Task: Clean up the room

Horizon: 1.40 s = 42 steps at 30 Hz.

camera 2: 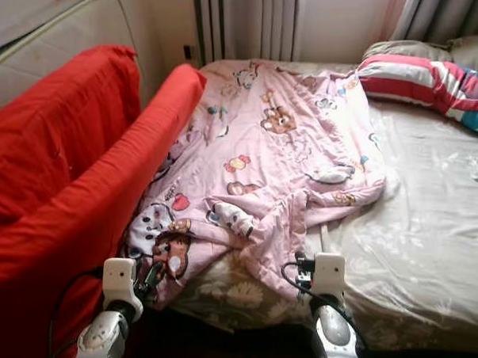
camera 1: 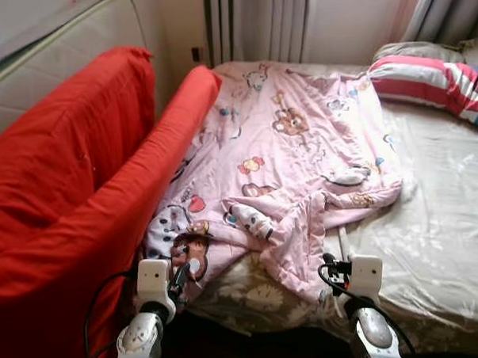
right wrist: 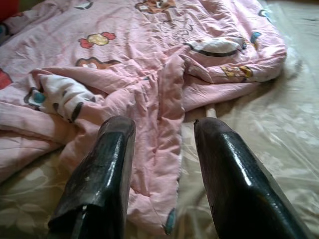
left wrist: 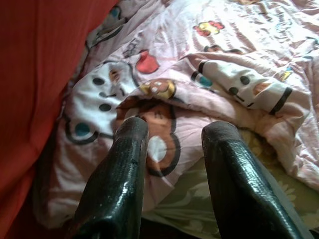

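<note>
A rumpled pink quilt (camera 1: 293, 145) with cartoon prints lies across the bed, its near edge bunched and folded over. My left gripper (left wrist: 174, 134) is open just short of the quilt's near left corner, over a brown bear print (left wrist: 159, 124). Over by the bunched fold hanging toward the bed's front edge, my right gripper (right wrist: 162, 127) is open too. Nothing is held between either pair of fingers. Both wrists (camera 1: 152, 282) (camera 1: 362, 277) show low at the foot of the bed.
A red padded mattress or cushion (camera 1: 73, 186) leans along the bed's left side. A beige floral sheet (camera 1: 439, 210) covers the bed's right half. A red and white striped pillow (camera 1: 433, 79) lies at the far right. Curtains (camera 1: 264, 23) hang behind.
</note>
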{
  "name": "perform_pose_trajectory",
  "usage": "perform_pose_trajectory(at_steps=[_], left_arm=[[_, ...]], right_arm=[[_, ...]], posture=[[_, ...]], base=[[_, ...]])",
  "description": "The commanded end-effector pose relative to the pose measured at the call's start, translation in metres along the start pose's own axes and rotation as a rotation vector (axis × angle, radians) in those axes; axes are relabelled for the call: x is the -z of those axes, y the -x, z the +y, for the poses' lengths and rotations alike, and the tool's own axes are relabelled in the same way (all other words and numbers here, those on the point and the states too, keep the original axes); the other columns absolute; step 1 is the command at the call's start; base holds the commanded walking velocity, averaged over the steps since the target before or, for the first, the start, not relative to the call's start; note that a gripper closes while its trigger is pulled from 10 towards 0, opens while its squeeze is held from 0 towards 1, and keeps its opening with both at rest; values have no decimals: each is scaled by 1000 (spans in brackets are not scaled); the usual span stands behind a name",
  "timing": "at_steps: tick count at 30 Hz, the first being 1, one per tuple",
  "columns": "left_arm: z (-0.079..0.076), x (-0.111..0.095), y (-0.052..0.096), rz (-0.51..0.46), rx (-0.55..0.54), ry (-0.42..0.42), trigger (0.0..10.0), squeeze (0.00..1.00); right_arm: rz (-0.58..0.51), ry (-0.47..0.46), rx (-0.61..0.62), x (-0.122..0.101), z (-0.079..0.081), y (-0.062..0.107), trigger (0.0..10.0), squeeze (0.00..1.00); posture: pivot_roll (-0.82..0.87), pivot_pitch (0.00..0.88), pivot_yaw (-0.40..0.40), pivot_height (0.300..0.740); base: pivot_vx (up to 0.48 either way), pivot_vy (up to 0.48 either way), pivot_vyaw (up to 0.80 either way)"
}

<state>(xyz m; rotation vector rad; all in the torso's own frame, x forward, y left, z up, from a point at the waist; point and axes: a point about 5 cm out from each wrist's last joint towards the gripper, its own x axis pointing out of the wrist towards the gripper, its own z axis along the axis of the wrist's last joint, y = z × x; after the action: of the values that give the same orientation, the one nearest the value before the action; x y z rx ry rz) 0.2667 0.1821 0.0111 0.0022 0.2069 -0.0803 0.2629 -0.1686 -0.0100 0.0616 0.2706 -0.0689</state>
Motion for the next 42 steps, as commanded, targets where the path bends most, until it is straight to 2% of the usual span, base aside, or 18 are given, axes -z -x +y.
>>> perform_pose_trajectory(at_steps=[1,34,42], left_arm=[[3,4,2,12,-9,13,10000,0],[0,0,-3,-10,-8,2,10000,0],[-1,-1,-4,-13,-14,-1,10000,0]], right_arm=[[10,-10,-1,1,1,0,10000,0],[45,-33,-68,5,9,1,10000,0],[45,-46,-91,5,10,0,10000,0]], posture=[[-7,83,-38,738],[-13,117,-46,738],[-22,127,-46,738]], base=[[240,0,0],[254,0,0],[0,0,0]])
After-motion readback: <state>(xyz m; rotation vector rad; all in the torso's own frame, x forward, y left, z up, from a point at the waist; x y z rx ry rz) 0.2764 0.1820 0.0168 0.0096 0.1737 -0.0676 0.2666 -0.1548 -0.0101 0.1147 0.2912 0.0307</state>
